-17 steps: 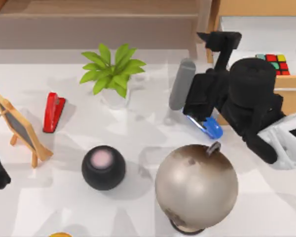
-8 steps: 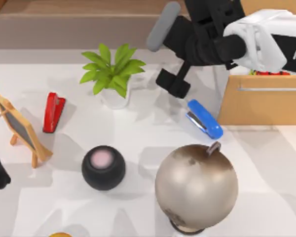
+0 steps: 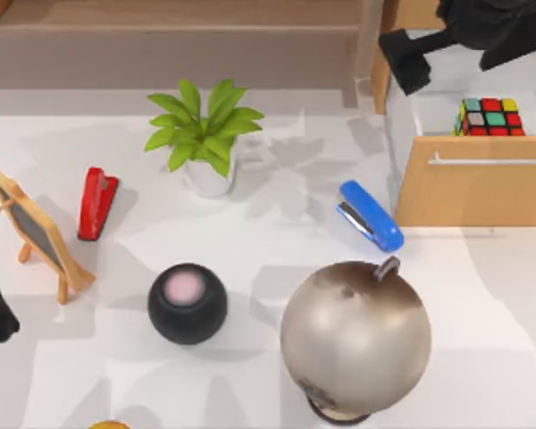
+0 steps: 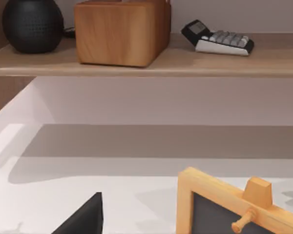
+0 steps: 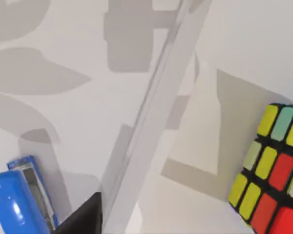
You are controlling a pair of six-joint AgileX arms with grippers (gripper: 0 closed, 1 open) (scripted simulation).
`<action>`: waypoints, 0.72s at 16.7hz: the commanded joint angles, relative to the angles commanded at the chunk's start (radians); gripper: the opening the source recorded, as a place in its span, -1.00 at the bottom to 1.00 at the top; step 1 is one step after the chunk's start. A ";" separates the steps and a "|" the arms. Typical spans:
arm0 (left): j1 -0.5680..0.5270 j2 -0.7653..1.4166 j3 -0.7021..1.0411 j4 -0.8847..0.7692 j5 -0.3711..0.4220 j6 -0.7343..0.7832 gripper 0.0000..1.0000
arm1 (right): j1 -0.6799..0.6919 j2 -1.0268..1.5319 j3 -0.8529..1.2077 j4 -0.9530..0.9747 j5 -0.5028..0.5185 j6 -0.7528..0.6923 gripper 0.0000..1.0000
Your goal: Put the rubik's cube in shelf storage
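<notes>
Top view puts the rubik's cube [image 3: 489, 117] inside the open drawer [image 3: 469, 183] under your right gripper [image 3: 429, 54], finger state unclear; judge it light, rigid, slick, so pinch opposite flat faces

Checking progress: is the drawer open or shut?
Open: the drawer shows its white interior, with the rubik's cube inside.

Open drawer [image 3: 447, 183] top unobstructed beside rubik's cube [image 3: 489, 117], right gripper [image 3: 420, 54] above its rear-left; bench [image 3: 277, 241] approach narrowed by blue stapler [image 3: 370, 215], globe [image 3: 355, 338], potted plant [image 3: 204, 134]; shelf storage [image 3: 170, 54] front clear.
</notes>
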 joint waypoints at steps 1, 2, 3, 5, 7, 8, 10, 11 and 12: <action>0.000 0.000 0.000 0.000 0.000 0.000 1.00 | -0.036 0.037 0.069 -0.072 -0.005 0.057 1.00; 0.000 0.000 0.000 0.000 0.000 0.000 1.00 | -0.069 0.074 0.132 -0.136 -0.009 0.109 1.00; 0.000 0.000 0.000 0.000 0.000 0.000 1.00 | -0.096 0.112 0.181 -0.185 -0.013 0.152 1.00; 0.000 0.000 0.000 0.000 0.000 0.000 1.00 | -0.134 0.176 0.254 -0.258 -0.019 0.218 1.00; 0.000 0.000 0.000 0.000 0.000 0.000 1.00 | -0.147 0.203 0.281 -0.285 -0.022 0.244 1.00; 0.000 0.000 0.000 0.000 0.000 0.000 1.00 | -0.147 0.203 0.281 -0.285 -0.022 0.244 1.00; 0.000 0.000 0.000 0.000 0.000 0.000 1.00 | -0.147 0.203 0.281 -0.285 -0.022 0.244 1.00; 0.000 0.000 0.000 0.000 0.000 0.000 1.00 | -0.147 0.203 0.281 -0.285 -0.022 0.244 1.00; 0.000 0.000 0.000 0.000 0.000 0.000 1.00 | -0.143 0.202 0.279 -0.283 -0.021 0.243 1.00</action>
